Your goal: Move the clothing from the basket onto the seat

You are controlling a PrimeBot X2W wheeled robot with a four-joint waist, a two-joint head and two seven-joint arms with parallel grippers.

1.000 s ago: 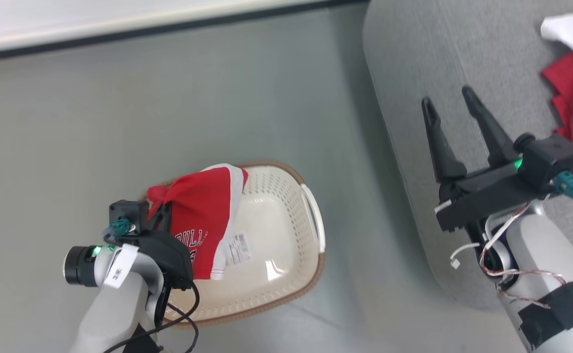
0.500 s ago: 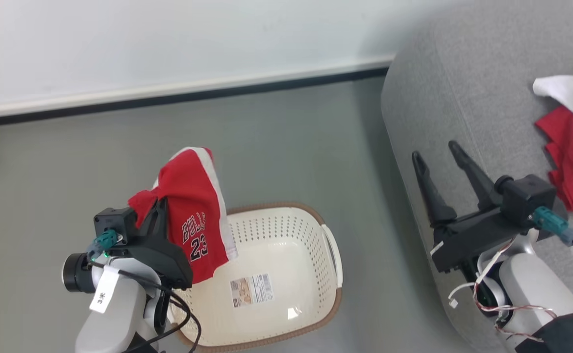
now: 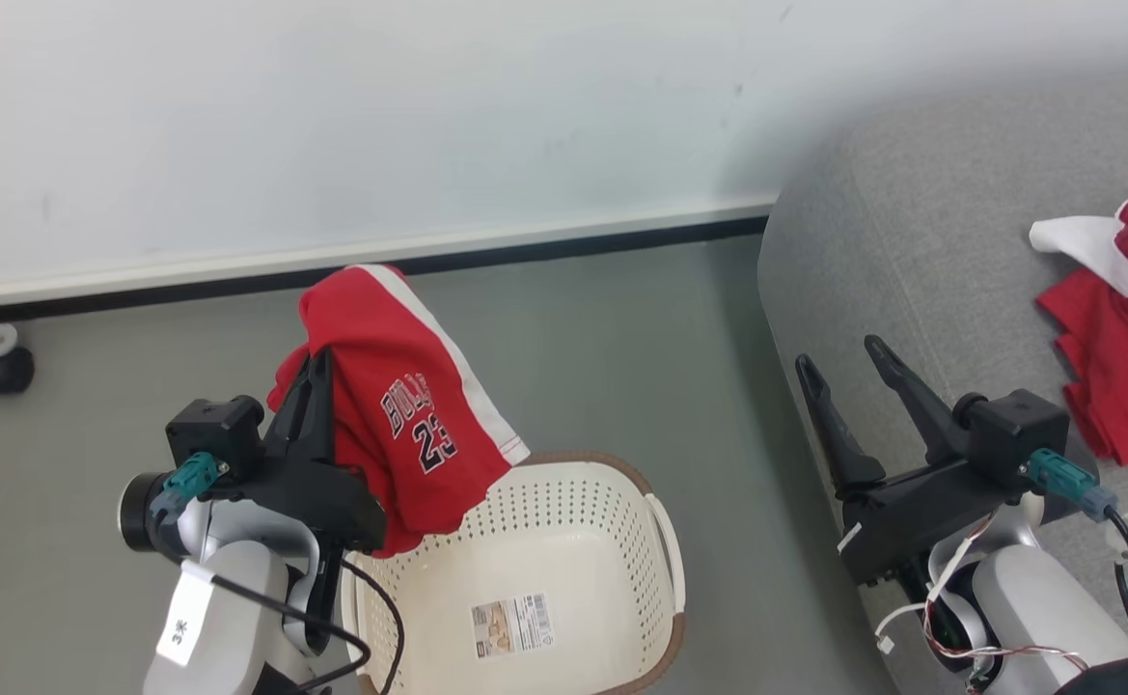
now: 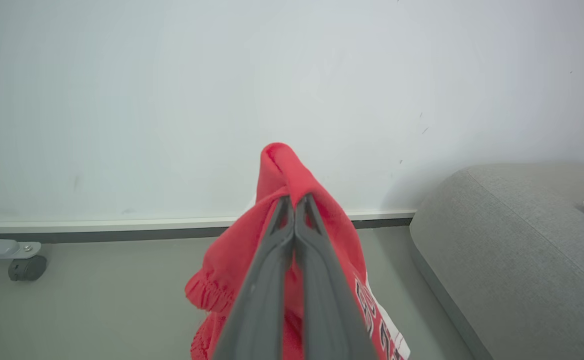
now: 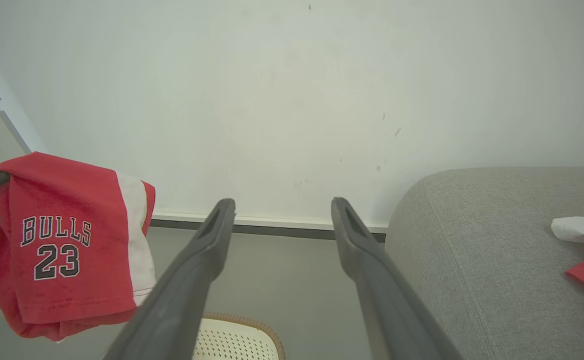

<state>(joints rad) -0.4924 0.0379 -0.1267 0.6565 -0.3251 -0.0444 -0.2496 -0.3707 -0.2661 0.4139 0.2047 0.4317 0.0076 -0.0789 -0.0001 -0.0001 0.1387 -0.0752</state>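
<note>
Above the rim of the basket (image 3: 665,541) — paper label (image 3: 513,625) showing on its base — left gripper (image 3: 320,372) holds a red jersey (image 3: 399,415), jaws clamped shut on a bunched fold. Right gripper (image 3: 839,351): jaws spread wide, nothing between them, at the edge of the grey seat (image 3: 911,251). More red-and-white clothing (image 3: 1114,386) lies on that seat, well apart.

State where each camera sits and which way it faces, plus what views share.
Head: up on the head, looking down at basket and seat; left gripper and right gripper show.
Left wrist: along its shut fingers, pinching the garment, toward the wall.
Right wrist: along its open fingers toward the wall.
Shared: all three show garment and seat.
</note>
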